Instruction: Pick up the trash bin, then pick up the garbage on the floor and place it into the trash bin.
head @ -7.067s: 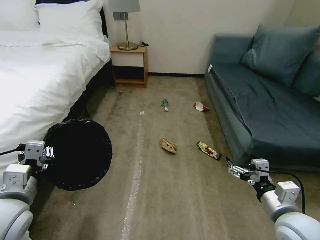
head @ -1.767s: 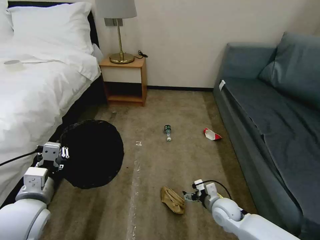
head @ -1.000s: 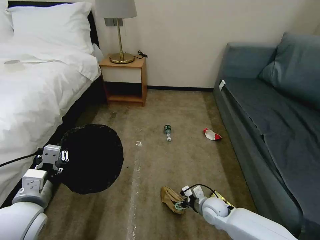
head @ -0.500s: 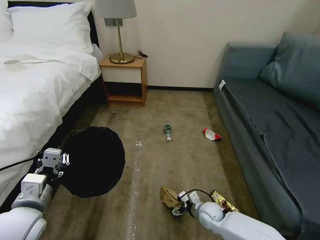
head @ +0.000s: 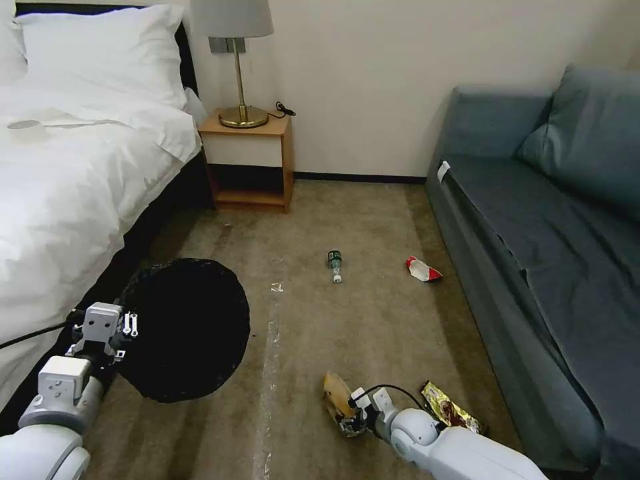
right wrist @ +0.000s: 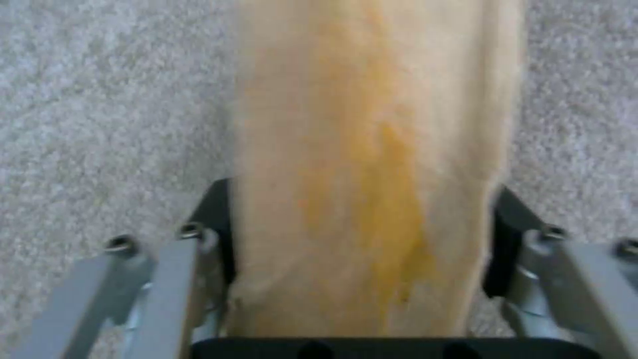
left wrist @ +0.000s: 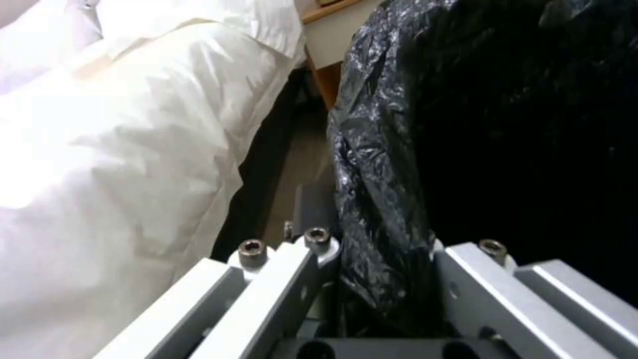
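Lower centre of the head view: right gripper (head: 347, 419) down at the carpet (head: 373, 320), jaws closing around the brown paper bag (head: 337, 395); dark snack wrapper (head: 450, 413) just beside it. Lower left: left gripper (head: 127, 327) clamped on the bag-lined rim of the trash bin (head: 183, 327), next to the bed (head: 67, 193). Mid-frame, bottle (head: 335, 265) and red-and-white wrapper (head: 422, 269) lie well apart.

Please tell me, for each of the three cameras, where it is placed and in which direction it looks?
Head view: high on the robot, looking forward and down at the carpet; both arms show, left tool on the trash bin, right tool at the paper bag.
Left wrist view: along the left tool, pinching the bin's bag.
Right wrist view: down along the right tool, around the bag.
Shared: bin and paper bag.
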Robot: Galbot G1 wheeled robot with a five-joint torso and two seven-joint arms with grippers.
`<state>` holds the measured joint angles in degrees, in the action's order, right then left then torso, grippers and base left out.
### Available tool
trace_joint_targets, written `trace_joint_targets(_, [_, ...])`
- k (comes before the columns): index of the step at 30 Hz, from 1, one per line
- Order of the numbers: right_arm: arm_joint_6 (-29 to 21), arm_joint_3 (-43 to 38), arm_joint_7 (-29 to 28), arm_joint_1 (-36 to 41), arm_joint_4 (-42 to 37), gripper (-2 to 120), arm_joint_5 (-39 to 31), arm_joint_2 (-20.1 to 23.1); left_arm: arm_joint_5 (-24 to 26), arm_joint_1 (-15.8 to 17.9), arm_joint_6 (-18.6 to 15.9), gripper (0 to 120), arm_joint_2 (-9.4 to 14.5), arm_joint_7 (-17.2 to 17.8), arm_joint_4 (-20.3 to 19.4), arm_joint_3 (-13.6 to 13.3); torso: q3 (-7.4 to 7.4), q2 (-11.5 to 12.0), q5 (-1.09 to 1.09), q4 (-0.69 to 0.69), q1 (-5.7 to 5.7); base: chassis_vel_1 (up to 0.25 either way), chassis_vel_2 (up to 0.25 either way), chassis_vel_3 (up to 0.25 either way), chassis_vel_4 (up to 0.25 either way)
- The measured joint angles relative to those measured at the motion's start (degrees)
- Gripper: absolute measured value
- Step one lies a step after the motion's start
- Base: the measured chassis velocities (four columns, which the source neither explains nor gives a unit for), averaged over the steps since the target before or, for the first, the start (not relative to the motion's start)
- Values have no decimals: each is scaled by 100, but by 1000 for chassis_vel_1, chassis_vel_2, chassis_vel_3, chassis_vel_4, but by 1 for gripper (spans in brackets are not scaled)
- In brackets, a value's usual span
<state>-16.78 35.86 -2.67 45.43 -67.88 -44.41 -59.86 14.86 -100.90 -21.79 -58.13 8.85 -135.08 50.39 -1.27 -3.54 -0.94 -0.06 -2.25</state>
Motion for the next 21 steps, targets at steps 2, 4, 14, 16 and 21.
trace_joint_targets(2, [7, -5, 3, -9, 8, 52, 3, -3, 3, 3, 1, 4, 5, -1, -8, 1, 0, 0, 3, 0, 0, 0, 0, 0, 0])
trace_joint_targets(4, [8, -25, 7, -16, -34, 42, -12, 24, 2, 47, 1, 4, 2, 22, -6, -21, -2, 1, 11, 5, 0, 0, 0, 0, 0])
trace_joint_targets(14, [39, -182, 37, 128, -210, 10, -18, 154, -8, 55, -1, 4, -8, 34, 46, -28, -3, 2, 7, 6, -1, 0, 0, 0, 0])
trace_joint_targets(16, [40, -223, 29, 157, -258, 5, -5, 185, -13, 54, 1, 4, -13, 34, 55, -28, -4, 2, 7, 5, -2, 0, 0, 0, 0])
trace_joint_targets(21, [36, -480, -39, 282, -585, 0, 67, 325, -25, 64, 21, 4, -29, 34, 72, -55, -3, 3, 7, 5, -2, 0, 0, 0, 0])
